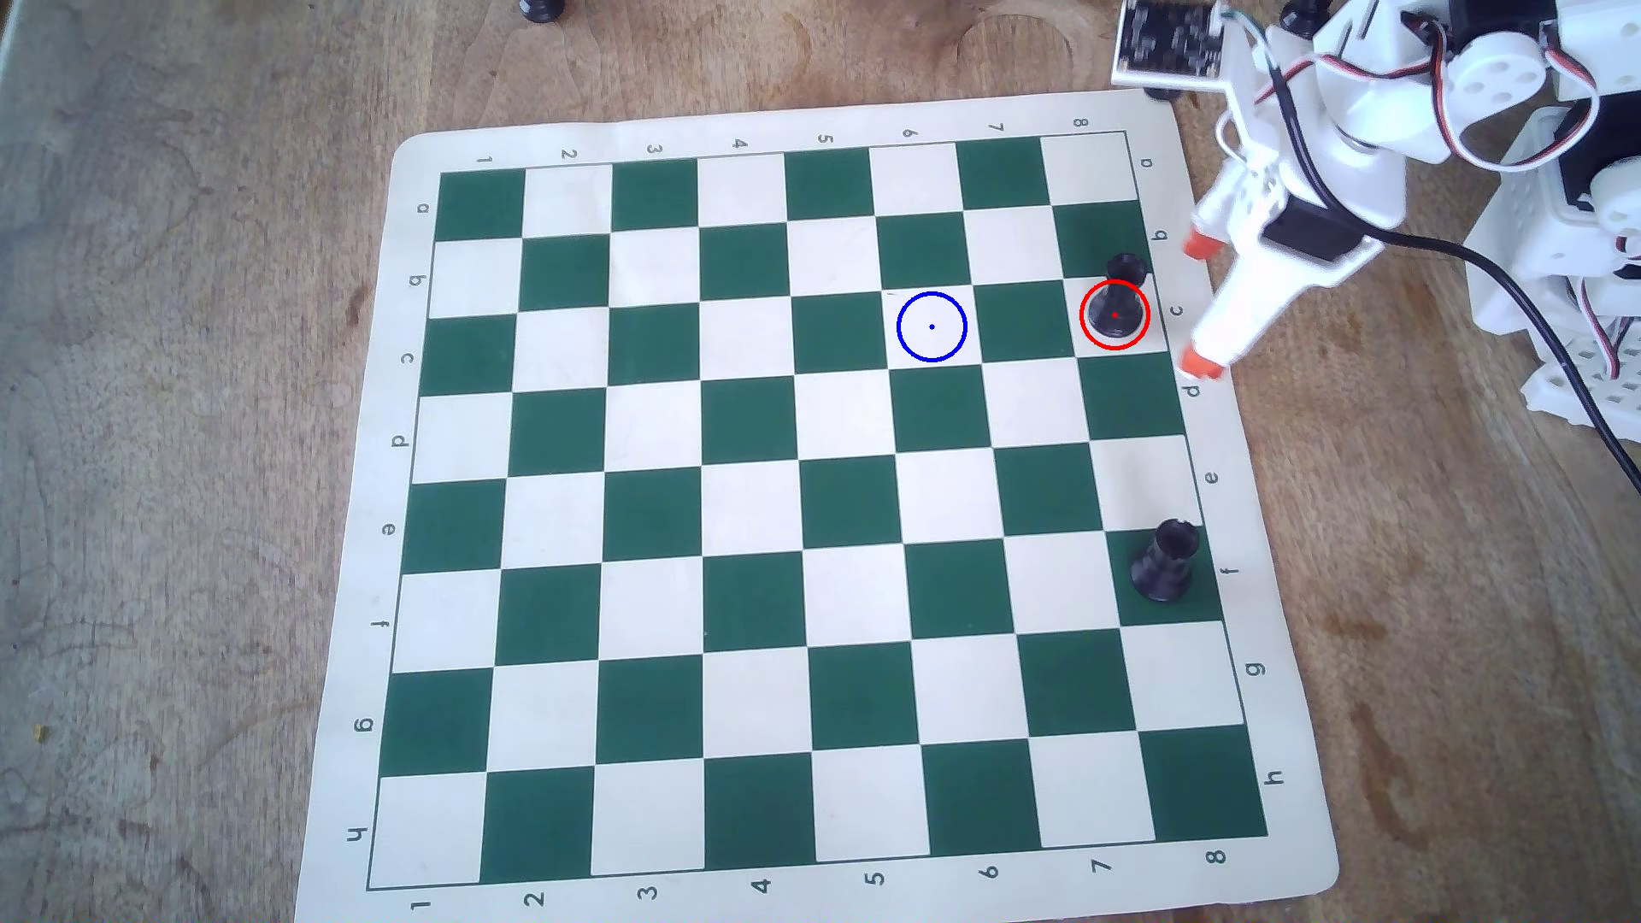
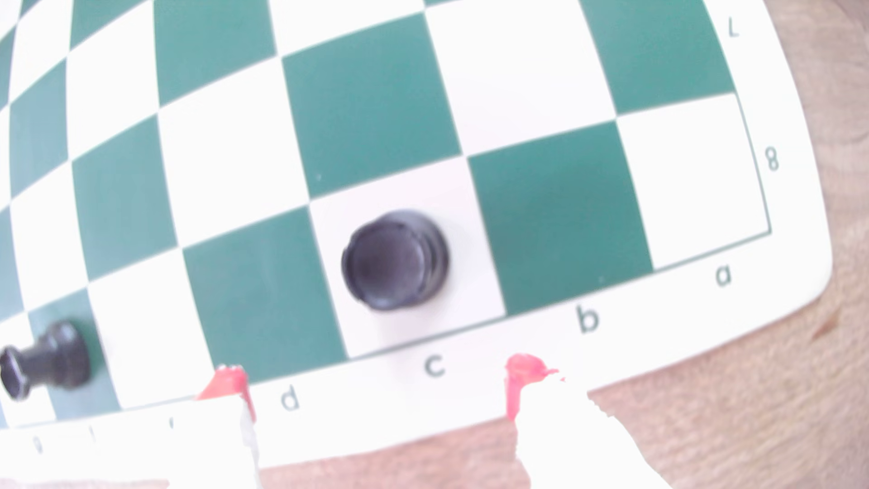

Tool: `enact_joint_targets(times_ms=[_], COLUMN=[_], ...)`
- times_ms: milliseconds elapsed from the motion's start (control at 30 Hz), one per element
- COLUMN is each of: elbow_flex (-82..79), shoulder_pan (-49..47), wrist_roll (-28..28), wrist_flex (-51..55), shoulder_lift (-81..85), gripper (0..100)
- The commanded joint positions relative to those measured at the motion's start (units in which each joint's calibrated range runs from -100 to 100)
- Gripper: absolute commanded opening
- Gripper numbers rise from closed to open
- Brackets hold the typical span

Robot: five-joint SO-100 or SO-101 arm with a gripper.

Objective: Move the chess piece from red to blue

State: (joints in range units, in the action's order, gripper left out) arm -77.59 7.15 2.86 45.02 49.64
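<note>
The black chess piece [image 1: 1115, 306] stands upright inside the red circle [image 1: 1084, 302] on a white square at the board's right edge in the overhead view. In the wrist view the chess piece [image 2: 395, 260] is seen from above, on the white square by the letter c. The blue circle [image 1: 931, 327] lies empty two squares to the left. My gripper [image 1: 1199, 303] hovers just right of the piece over the board's margin, open, orange fingertips [image 1: 1203, 244] spread on either side. In the wrist view the gripper [image 2: 376, 383] holds nothing.
A stouter black piece [image 1: 1165, 561] stands on a green square lower along the right edge, also at the wrist view's lower left [image 2: 47, 359]. The chessboard mat [image 1: 1243, 550] lies on a wooden table. The arm's base and a black cable [image 1: 1554, 355] sit right of the board.
</note>
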Motion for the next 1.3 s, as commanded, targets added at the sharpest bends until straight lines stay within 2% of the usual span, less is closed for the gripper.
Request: enact_joint_targets(times_ms=[0,633,967,1267], elbow_flex=[2.07,5.24,6.15,5.96], shoulder_pan=[1.02,-0.54,-0.78,-0.78], wrist_roll=[0.39,2.59,3.52,3.52], wrist_flex=[-6.53,-15.37,-15.45,-14.88], shoulder_lift=[-1.09,-9.58,-9.24,-9.58], gripper=[30,24,16,15])
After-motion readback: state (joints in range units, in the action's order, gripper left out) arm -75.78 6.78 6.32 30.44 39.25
